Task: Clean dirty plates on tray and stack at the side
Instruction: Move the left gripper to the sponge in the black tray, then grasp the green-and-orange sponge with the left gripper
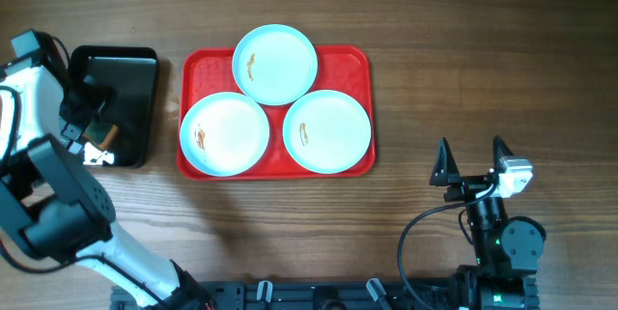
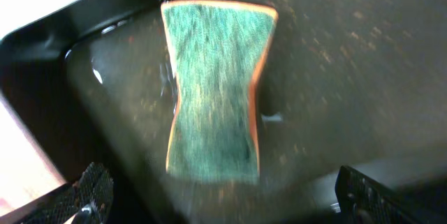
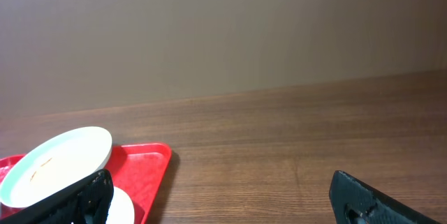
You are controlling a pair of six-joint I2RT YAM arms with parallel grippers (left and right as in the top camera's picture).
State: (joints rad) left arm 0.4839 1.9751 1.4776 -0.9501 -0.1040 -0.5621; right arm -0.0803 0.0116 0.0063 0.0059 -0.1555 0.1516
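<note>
Three pale-blue plates sit on the red tray (image 1: 355,67): one at the back (image 1: 275,64), one front left (image 1: 224,134), one front right (image 1: 328,131), each with a small brown-orange smear. My left gripper (image 1: 92,117) is open over the black tray (image 1: 126,69). In the left wrist view its fingers (image 2: 227,196) spread just short of a green sponge with an orange edge (image 2: 216,88) lying in that tray. My right gripper (image 1: 471,160) is open and empty, to the right of the red tray. The right wrist view (image 3: 223,196) shows the back plate (image 3: 56,161) and the tray's corner (image 3: 150,165).
The black tray's floor (image 2: 335,77) looks wet and speckled. Bare wooden table (image 1: 463,49) lies to the right of the red tray and in front of it. The arm bases stand at the front edge.
</note>
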